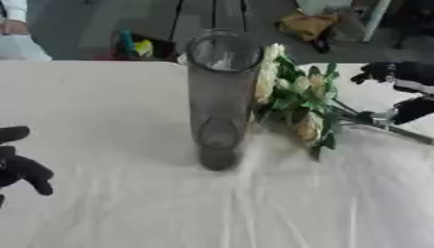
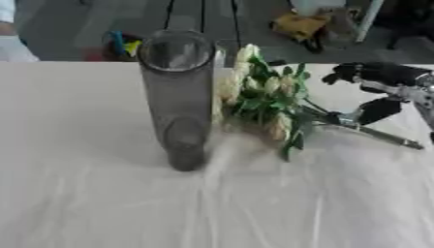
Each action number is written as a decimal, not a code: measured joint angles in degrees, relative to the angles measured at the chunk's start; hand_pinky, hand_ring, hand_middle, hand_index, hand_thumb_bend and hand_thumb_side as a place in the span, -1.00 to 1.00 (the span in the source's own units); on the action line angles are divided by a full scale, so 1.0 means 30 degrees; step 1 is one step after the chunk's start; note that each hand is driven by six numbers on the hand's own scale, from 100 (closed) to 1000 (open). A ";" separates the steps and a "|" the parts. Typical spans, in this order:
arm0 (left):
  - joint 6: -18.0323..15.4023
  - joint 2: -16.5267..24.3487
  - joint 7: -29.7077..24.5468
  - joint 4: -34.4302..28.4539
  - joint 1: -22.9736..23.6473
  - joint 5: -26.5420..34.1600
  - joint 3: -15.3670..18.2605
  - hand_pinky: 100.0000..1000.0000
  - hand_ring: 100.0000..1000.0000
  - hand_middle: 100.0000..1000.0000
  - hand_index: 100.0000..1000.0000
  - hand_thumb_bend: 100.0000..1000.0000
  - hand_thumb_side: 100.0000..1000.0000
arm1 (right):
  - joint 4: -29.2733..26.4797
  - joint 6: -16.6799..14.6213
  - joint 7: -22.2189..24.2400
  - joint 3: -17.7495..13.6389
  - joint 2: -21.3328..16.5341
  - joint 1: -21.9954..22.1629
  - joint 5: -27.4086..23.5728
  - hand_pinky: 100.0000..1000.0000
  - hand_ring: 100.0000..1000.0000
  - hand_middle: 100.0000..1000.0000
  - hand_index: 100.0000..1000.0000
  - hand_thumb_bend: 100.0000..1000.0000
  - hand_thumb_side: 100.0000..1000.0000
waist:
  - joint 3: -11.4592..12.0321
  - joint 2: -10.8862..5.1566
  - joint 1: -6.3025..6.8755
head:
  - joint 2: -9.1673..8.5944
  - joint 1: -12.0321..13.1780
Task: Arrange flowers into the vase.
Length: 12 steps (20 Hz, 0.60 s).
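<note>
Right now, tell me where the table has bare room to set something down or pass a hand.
Bare cloth runs along the near edge of the table in front of the vase, and between the vase and the left hand at the lower left. It is crowded right of the vase: the flowers lie against it, with the right hand on their stems.

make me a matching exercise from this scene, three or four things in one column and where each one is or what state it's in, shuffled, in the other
Things
1. vase
2. flowers
3. left hand
4. right hand

Places or states
A. open at the stems at the right side of the table
B. idle by the left edge, holding nothing
C. upright at mid table, nothing inside it
D. a bunch with cream blooms and green leaves, just right of the vase, not yet in it

Pairs: 1-C, 2-D, 3-B, 4-A
</note>
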 measured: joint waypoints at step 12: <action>0.0001 -0.0009 -0.0097 0.0000 -0.0018 -0.0005 -0.0009 -0.26 0.07 0.58 0.52 -1.00 0.93 | 0.0025 0.0278 -0.0640 0.0016 0.0307 0.0751 0.0488 0.34 1.00 0.48 0.85 -0.33 0.10 | 0.0115 0.0131 0.0000 | -0.0010 -0.0045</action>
